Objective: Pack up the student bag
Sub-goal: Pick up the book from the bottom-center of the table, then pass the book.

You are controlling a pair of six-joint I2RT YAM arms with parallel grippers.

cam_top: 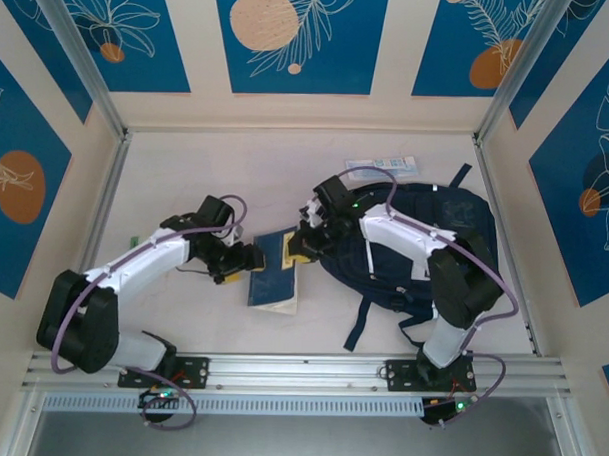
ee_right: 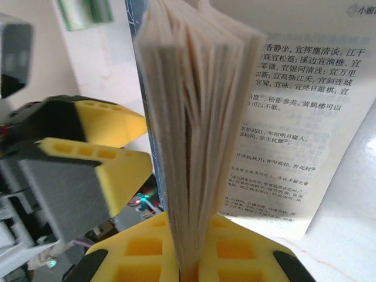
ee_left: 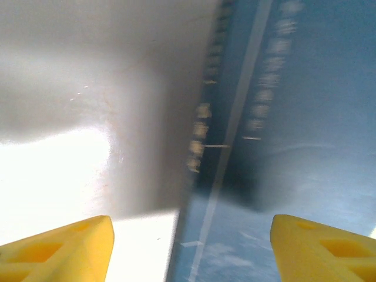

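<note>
Student bag (cam_top: 455, 215): dark navy backpack, lying flat on right side of table (cam_top: 186, 174), partly under right arm. Book (cam_top: 273, 277): just left of bag, pages pinched by right gripper (ee_right: 188, 235). Left gripper (ee_left: 191, 247): jaws spread, at book's left edge.

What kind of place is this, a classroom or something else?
Probably a robot test cell: a white table boxed in by aluminium posts and blue patterned wall panels, with the left arm and right arm bolted to a metal rail.
</note>
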